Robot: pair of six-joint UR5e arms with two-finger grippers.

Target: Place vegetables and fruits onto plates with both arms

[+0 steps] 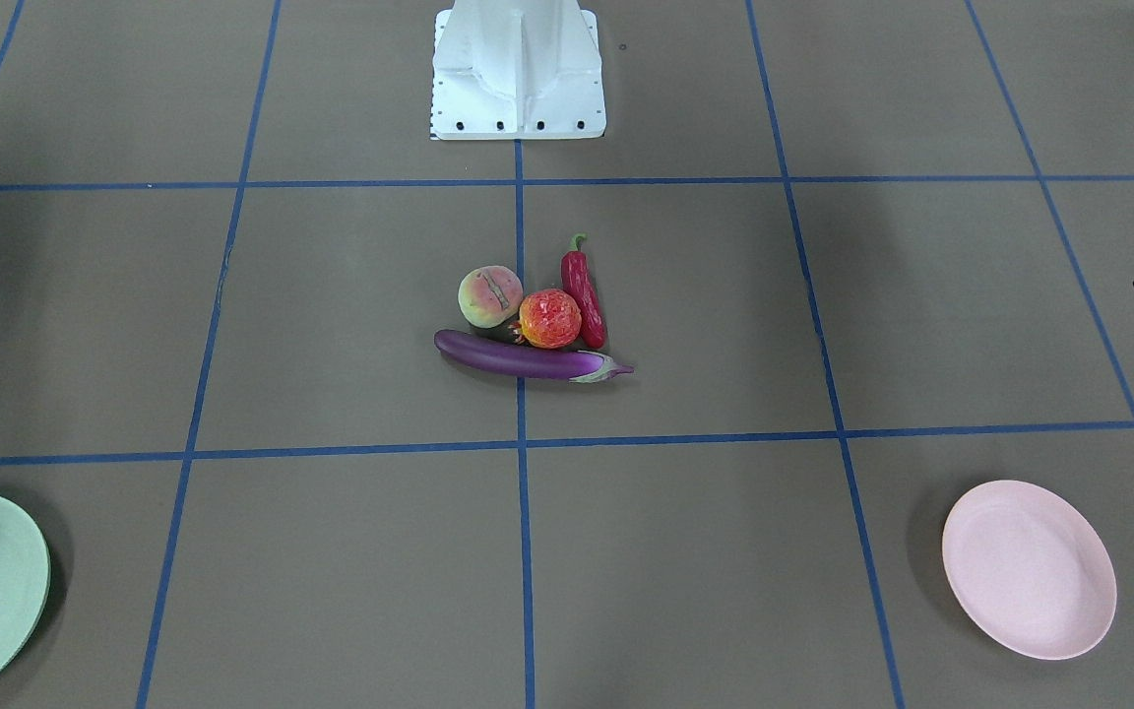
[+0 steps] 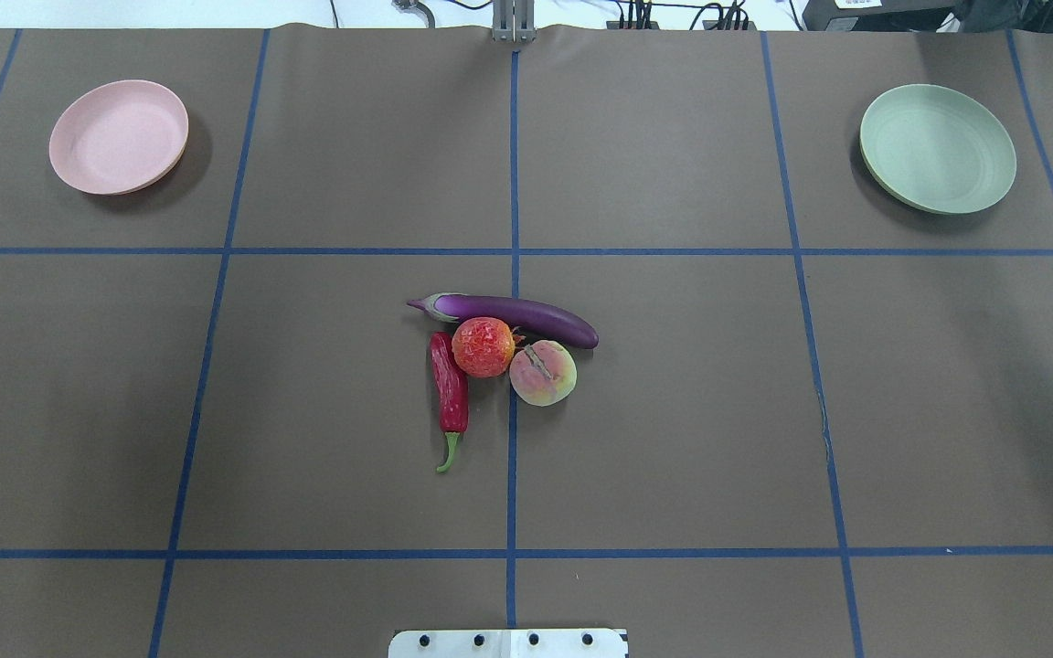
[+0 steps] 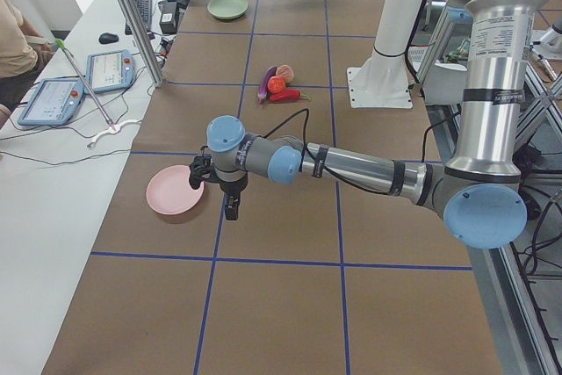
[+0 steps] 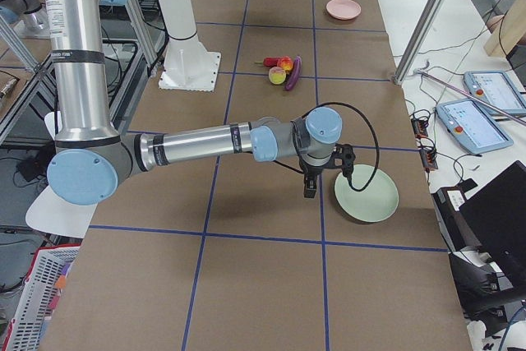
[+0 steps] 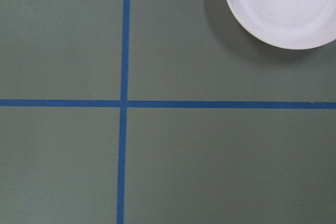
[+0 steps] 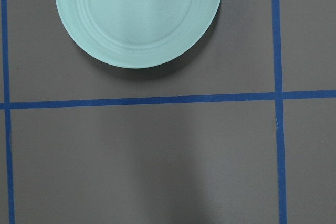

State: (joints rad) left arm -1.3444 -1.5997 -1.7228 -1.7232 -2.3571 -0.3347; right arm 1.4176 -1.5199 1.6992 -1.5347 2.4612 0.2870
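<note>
Eggplant (image 2: 517,315), chili pepper (image 2: 450,388), peach (image 2: 542,373) and bumpy red-orange fruit (image 2: 483,347) cluster mid-table, unplated. Left gripper (image 3: 230,208) hangs near the far-left pink plate (image 2: 118,137), right gripper (image 4: 310,187) near the far-right green plate (image 2: 938,148). I cannot tell how open either is. Next, both likely reach inward for first picks.

Table (image 2: 673,411): eggplant (image 2: 513,315), chili (image 2: 450,388), peach (image 2: 542,373), bumpy fruit (image 2: 483,346), pink plate (image 2: 118,137), green plate (image 2: 938,148)

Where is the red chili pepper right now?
Overhead view: the chili pepper lies mid-table, just left of the bumpy fruit, by the cap end of the eggplant, stem toward the view's bottom.
</note>
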